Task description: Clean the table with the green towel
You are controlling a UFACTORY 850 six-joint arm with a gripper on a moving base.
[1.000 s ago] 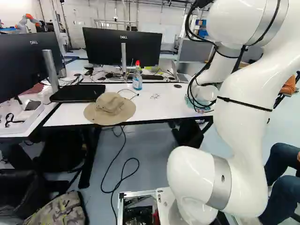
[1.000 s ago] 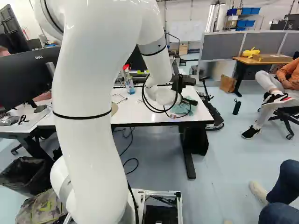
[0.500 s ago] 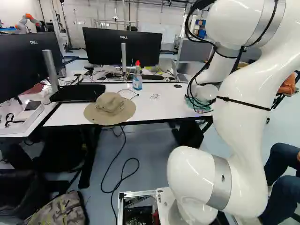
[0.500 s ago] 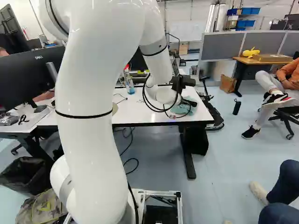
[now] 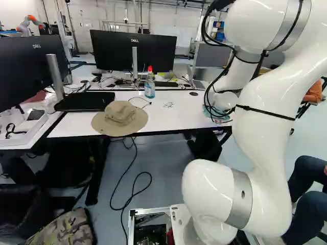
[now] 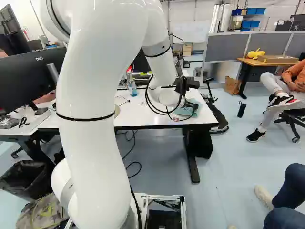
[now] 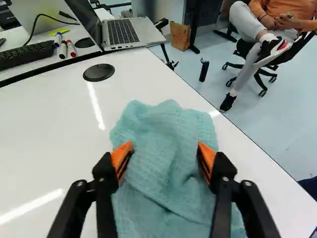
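- The step in hand looks like taking up the towel [image 7: 166, 144]; the wiping itself seems still to be done.
- The hand [image 7: 164, 151] is spread wide over the towel, its orange pads [image 7: 122, 157] well apart with a broad heap of cloth between them; I judge that it has no firm grip.
- The towel lies on the counter [image 7: 44, 129], near the edge beside the open floor, at the far right of the tabletop in the right base view.
- Next, the fingers need to close on a good bunch of folds, low enough to keep the cloth, then drag it flat towards the small dark marks [image 5: 168, 104].
- A shallow pinch could let the cloth slip out, or leave bare fingertips scraping the top.
- The towel is pale blue-green, soft and finely ribbed, rumpled into a rounded mound with loose folds; it should squash easily.
- The counter is smooth, white and glossy, with streaks of reflected light and a flat, round black cap [image 7: 98, 72] set in it.
- The floppy, wide-brimmed tan hat [image 5: 120, 118] and the clear bottle [image 5: 149, 88] of blue liquid would obstruct long strokes.
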